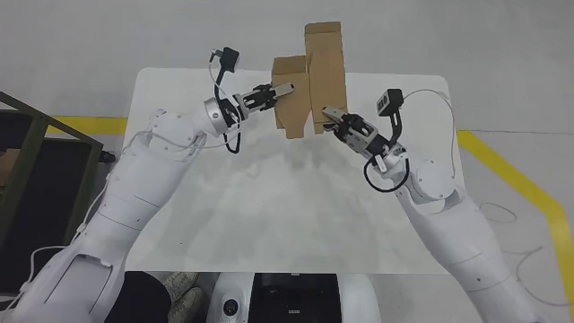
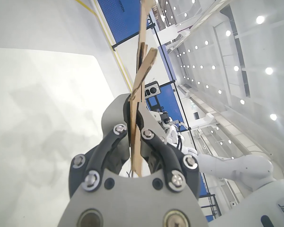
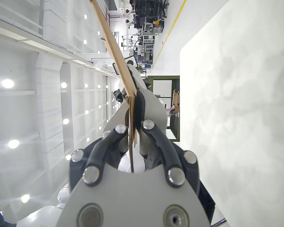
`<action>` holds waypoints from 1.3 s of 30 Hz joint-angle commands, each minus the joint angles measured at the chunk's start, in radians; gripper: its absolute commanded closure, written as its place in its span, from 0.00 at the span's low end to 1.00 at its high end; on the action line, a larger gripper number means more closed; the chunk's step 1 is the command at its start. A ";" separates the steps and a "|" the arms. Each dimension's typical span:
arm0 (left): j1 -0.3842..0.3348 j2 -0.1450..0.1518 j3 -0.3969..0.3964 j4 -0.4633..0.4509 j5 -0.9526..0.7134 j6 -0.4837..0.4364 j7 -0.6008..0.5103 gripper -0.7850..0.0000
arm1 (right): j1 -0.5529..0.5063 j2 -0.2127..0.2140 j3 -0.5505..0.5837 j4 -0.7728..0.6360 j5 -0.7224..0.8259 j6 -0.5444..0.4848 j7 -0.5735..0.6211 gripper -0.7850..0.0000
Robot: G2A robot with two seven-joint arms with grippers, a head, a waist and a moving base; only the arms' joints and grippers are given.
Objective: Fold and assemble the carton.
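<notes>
As the carton (image 1: 309,76) hangs above the table (image 1: 269,215), left hand (image 1: 287,89) and right hand (image 1: 329,111) clamp its side edges.

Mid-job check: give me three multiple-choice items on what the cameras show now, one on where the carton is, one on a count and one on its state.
1. Where is the carton relative to the table?
A. Lying flat on its middle
B. Held in the air over its far edge
C. On the floor beside it

2. How many grippers grip the carton?
A. None
B. One
C. Two

3. What state is the carton in?
A. Flattened, not yet a box
B. A closed, finished box
C. Torn into two pieces

Answers:
1 B: the top view shows it across the far edge, and both wrist views show it off the surface.
2 C: the left gripper and the right gripper each pinch an edge.
3 A: both wrist views show it edge-on as thin sheet.
</notes>
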 commanded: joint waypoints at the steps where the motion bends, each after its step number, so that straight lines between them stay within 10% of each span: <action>1: -0.004 -0.001 -0.003 0.001 0.001 0.000 -0.002 1.00 | 0.001 0.000 0.004 0.004 0.002 0.007 0.016 0.03; 10: -0.045 0.006 -0.056 0.048 -0.024 0.009 -0.122 1.00 | -0.033 0.014 0.108 0.043 0.036 -0.126 0.176 0.00; 29: -0.322 -0.008 0.052 0.294 -0.126 0.084 -0.867 1.00 | 0.029 0.027 0.130 0.208 -0.036 -0.221 0.528 0.00; 39: -0.423 -0.030 0.212 0.390 -0.237 0.098 -0.869 1.00 | 0.028 0.009 0.081 0.226 -0.014 -0.328 0.506 0.00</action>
